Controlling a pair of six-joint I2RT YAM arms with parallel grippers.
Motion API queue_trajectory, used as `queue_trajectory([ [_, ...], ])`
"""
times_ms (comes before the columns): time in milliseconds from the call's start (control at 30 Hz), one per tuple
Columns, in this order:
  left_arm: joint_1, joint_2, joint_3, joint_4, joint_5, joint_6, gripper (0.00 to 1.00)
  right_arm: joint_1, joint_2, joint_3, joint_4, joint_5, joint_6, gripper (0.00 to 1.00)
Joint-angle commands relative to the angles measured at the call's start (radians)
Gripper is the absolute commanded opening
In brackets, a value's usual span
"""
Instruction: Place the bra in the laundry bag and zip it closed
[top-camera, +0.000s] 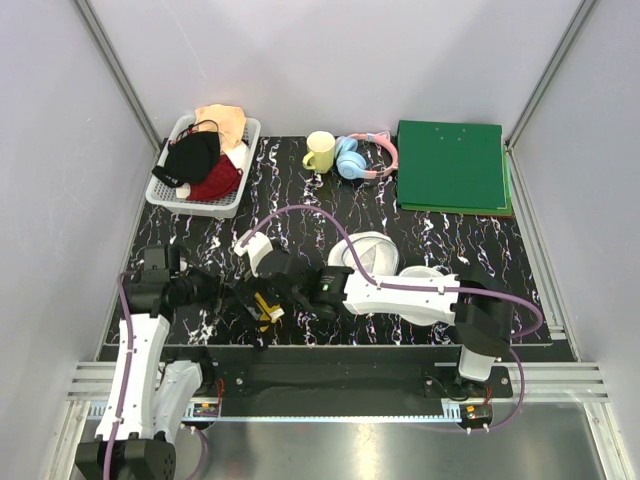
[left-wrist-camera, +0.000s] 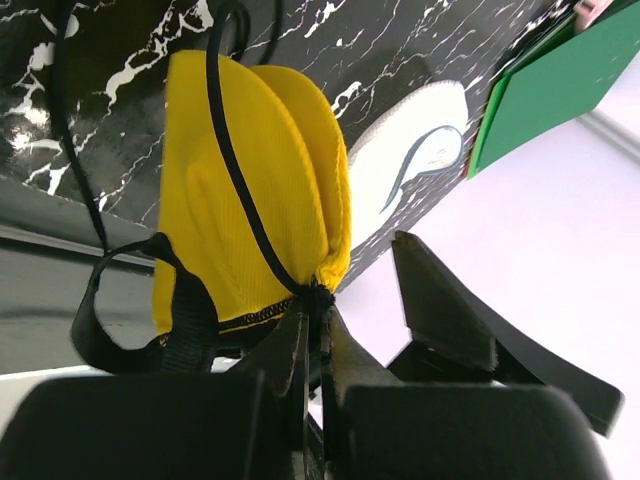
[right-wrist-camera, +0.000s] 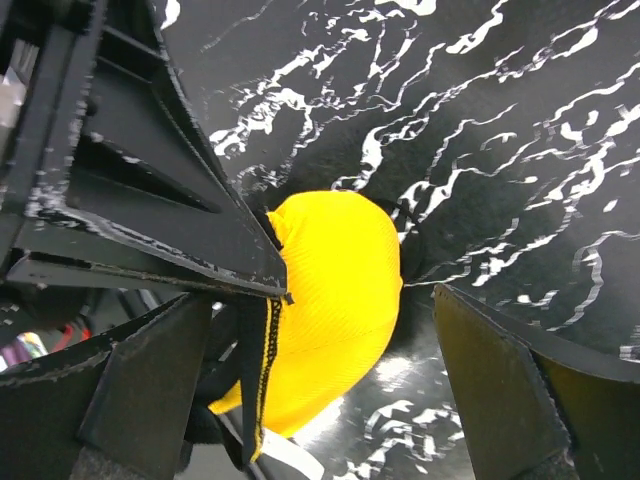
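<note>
- Although a white slatted basket (top-camera: 222, 207), a yellow mug (top-camera: 320, 152), headphones (top-camera: 352, 160) and a green board (top-camera: 450, 165) are set along the far edge of the black marbled table (top-camera: 450, 240), none of them is touched by either arm.
- The right arm (top-camera: 400, 292) is stretched low across the table toward the left. The left arm (top-camera: 140, 350) is bent forward to meet it near the front left.
- The laundry bag (top-camera: 372, 245) is seen lying open in white mesh halves at mid-table, partly hidden behind the right arm and apart from the bra.
- The bra (left-wrist-camera: 240, 200) is held at the near left of the table with its yellow cups folded together. It is lifted clear of the surface.
- The left gripper (left-wrist-camera: 312, 300) is pinched tight on the bra's black centre piece.
- The right gripper (right-wrist-camera: 322, 295) is spread wide, one finger on each side of a yellow cup, and appears not to touch it.
- A thin black strap (left-wrist-camera: 225, 150) is draped across the cup.
- The step in hand is judged to be securing the bra, with neither insertion nor zipping done. The next move calls for the cups to be kept folded, the straps gathered, and the bundle carried right to the open bag.
</note>
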Motion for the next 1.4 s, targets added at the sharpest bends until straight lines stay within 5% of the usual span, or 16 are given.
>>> queue_trajectory([
  [0, -0.002, -0.02, 0.053, -0.053, 0.011, -0.089, 0.0, 0.014, -0.018, -0.042, 0.106, 0.02, 0.128, 1.0],
  [633, -0.002, -0.034, 0.112, -0.092, -0.063, -0.15, 0.0, 0.016, 0.067, -0.039, 0.128, -0.057, 0.208, 0.71],
  [733, -0.002, -0.031, 0.137, -0.092, -0.087, -0.127, 0.0, 0.014, 0.061, -0.046, 0.128, -0.023, 0.212, 0.47],
  [833, -0.002, -0.033, 0.151, -0.076, -0.098, -0.111, 0.0, 0.0, 0.062, -0.051, 0.116, -0.05, 0.22, 0.12],
  [867, -0.002, -0.03, 0.161, -0.047, -0.098, -0.094, 0.05, -0.012, 0.062, -0.049, 0.103, -0.055, 0.226, 0.01],
  [933, -0.002, -0.022, 0.2, -0.042, -0.121, -0.019, 0.25, -0.038, 0.048, -0.065, 0.076, -0.07, 0.24, 0.0],
  [967, -0.002, -0.016, 0.245, -0.041, -0.132, 0.01, 0.47, -0.068, 0.039, -0.077, 0.076, -0.082, 0.248, 0.0],
  [1067, -0.002, -0.014, 0.347, -0.038, -0.173, 0.133, 0.77, -0.122, -0.022, -0.141, 0.076, -0.128, 0.252, 0.0],
  [1200, -0.004, 0.027, 0.462, -0.015, -0.212, 0.334, 0.82, -0.258, -0.142, -0.184, -0.022, -0.256, 0.234, 0.0],
  [1367, -0.037, 0.108, 0.501, 0.081, -0.175, 0.416, 0.79, -0.384, -0.321, -0.187, -0.159, -0.311, 0.229, 0.0],
])
